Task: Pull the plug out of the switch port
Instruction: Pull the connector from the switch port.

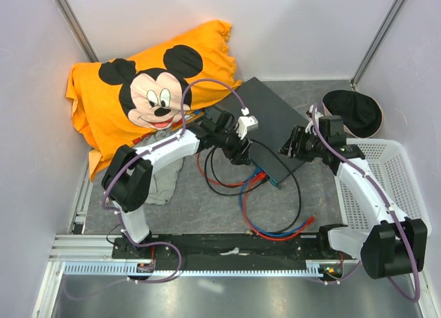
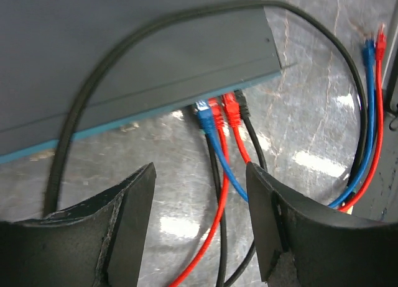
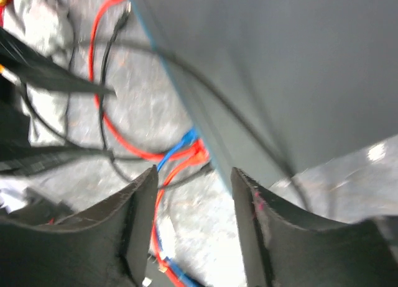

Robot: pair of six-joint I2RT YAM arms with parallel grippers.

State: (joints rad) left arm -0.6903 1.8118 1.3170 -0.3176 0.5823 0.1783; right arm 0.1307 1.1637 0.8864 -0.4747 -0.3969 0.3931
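Note:
The switch (image 1: 272,118) is a flat dark grey box lying aslant in the middle of the table; its narrow teal face (image 2: 124,118) points to the front. A blue plug (image 2: 204,116), two red plugs (image 2: 230,108) and a black plug (image 2: 241,100) sit in its ports, with cables trailing forward. My left gripper (image 2: 200,194) is open above and to the back left of these plugs, holding nothing. My right gripper (image 3: 194,181) is open over the switch's right front corner, with the same plugs (image 3: 194,147) ahead of it. A black cable (image 2: 81,94) loops over the switch top.
An orange Mickey Mouse pillow (image 1: 148,91) lies at the back left. A black round cap (image 1: 353,111) and a white basket (image 1: 386,187) stand at the right. Red, blue and black cables (image 1: 275,225) coil on the grey table in front of the switch.

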